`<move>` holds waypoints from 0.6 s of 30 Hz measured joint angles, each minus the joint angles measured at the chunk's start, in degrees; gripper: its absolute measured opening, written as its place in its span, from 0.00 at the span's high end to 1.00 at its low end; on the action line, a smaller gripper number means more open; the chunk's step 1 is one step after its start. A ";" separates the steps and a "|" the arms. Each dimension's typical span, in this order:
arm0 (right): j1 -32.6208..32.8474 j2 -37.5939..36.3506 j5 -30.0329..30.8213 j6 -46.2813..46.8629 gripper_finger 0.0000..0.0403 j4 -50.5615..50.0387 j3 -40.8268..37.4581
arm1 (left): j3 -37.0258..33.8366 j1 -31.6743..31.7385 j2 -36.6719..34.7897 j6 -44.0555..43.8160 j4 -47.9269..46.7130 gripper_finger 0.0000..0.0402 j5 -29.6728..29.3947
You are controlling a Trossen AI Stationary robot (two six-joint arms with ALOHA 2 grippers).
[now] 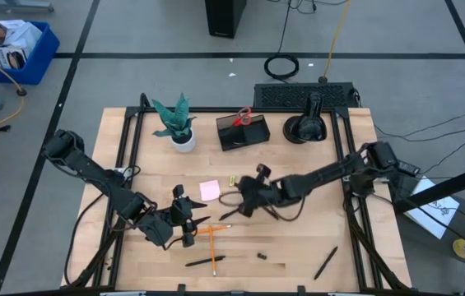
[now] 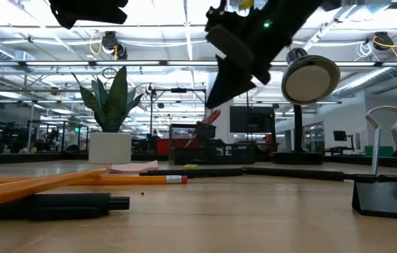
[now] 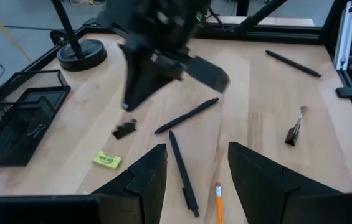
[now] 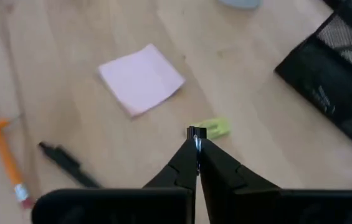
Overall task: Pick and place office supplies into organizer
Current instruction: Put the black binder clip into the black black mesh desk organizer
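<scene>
The dark mesh organizer (image 1: 243,136) stands at the table's far middle with red-handled scissors (image 1: 243,117) upright in it. The pink sticky-note pad (image 4: 141,78) and a small yellow piece (image 4: 213,127) lie flat on the wood. My right gripper (image 4: 195,140) hangs shut above them, at mid-table (image 1: 240,205). My left gripper (image 3: 197,180) is open above the near left of the table, clear of it. Below it lie a black pen (image 3: 182,171) and an orange pencil (image 3: 218,196). Another pen (image 3: 188,115) lies under my right gripper. My right gripper is shut and slants down from the table's right. A tiny black piece (image 4: 195,132) shows right at its fingertips. It is pinched there, off the table.
A teal plant in a white pot (image 1: 176,123) stands left of the organizer. A black round domed stand (image 1: 306,127) is to its right. Crossed orange pencils (image 1: 211,233), a pen (image 1: 325,261) and a binder clip (image 3: 294,127) lie on the near half.
</scene>
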 joint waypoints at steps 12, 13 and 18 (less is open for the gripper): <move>-12.66 -2.79 -4.99 -7.61 0.99 7.66 0.02 | 0.00 0.02 0.03 -0.07 -0.05 0.56 -0.20; -13.85 -2.76 -6.18 -8.24 0.99 8.58 0.02 | 0.00 0.02 0.03 -0.07 -0.06 0.56 -0.20; -19.27 -2.76 -11.53 -8.68 0.99 11.29 0.02 | 0.00 0.00 0.03 -0.02 0.08 0.56 -0.20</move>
